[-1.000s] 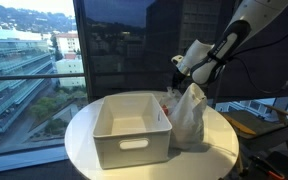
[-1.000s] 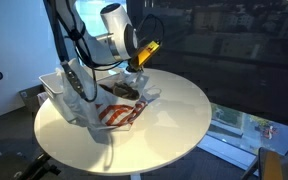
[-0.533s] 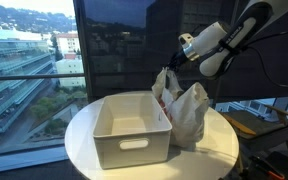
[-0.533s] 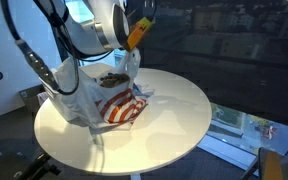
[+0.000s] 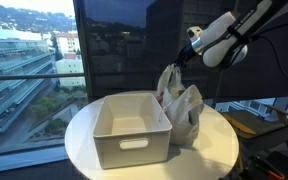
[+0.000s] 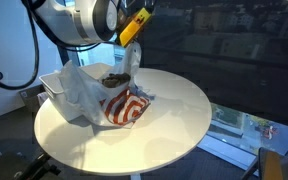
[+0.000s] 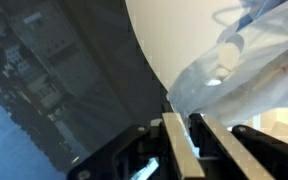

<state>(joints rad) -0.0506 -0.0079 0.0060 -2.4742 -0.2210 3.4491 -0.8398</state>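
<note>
Plastic bag (image 5: 187, 115) stands on the table (image 5: 79, 135), touching the white bin (image 5: 131, 142) but outside it, its handle drawn upward. Gripper (image 5: 181, 60) hovers just above the bag, jaws narrow; the handle is held between them.

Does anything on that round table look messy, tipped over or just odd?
Only the plastic bag: it slumps crumpled beside the white bin, its top stretched up in a peak toward the claw. A red-and-white striped packet shows through it. I see nothing spilled or broken.
</note>
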